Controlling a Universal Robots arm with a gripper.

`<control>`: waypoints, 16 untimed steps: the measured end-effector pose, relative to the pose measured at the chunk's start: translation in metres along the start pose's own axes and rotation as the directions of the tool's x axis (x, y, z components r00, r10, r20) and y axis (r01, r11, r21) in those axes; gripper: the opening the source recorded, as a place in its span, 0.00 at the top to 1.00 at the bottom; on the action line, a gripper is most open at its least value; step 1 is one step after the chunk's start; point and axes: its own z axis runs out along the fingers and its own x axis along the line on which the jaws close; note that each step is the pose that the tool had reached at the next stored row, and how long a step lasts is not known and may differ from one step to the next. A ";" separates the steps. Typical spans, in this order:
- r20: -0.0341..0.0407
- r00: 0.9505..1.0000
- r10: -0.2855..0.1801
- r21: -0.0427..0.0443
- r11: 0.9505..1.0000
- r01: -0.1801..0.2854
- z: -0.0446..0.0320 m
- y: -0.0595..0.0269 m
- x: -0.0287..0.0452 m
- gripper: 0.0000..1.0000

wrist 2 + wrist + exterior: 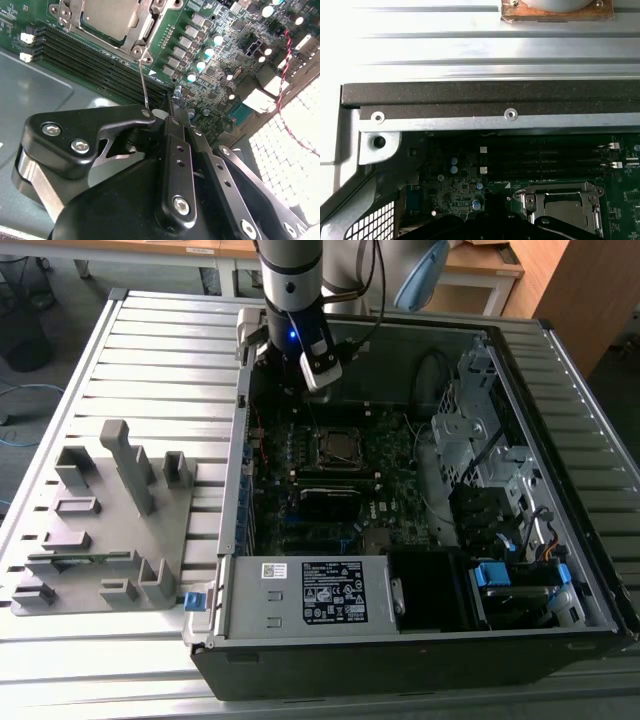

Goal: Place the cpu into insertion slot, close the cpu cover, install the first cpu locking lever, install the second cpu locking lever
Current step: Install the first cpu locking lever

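One gripper over green motherboard, jaws drawn together, thin locking lever ending at its tip, cpu seated under closed cpu cover, white printed label on power supply.

We log the gripper hanging inside the open computer case, near the insertion slot and at about 11 o'clock from it, over the green board. The power supply sits at 6 o'clock of the slot. A grey fixture tray lies at 9 o'clock, outside the case, on the slatted table.
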 end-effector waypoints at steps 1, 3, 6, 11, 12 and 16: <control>0.000 1.000 0.000 -0.002 1.000 0.000 0.0001 0.0000 -0.0004 0.89; 0.000 1.000 0.000 -0.005 1.000 0.000 0.0003 0.0000 -0.0019 0.89; 0.000 1.000 0.000 -0.007 1.000 0.000 0.0007 0.0002 -0.0053 0.89; 0.000 1.000 0.001 -0.009 1.000 -0.001 0.0015 0.0006 -0.0144 0.89; 0.000 1.000 0.001 -0.009 1.000 -0.001 0.0017 0.0007 -0.0169 0.89; 0.000 1.000 0.001 -0.009 1.000 -0.001 0.0026 0.0012 -0.0283 0.89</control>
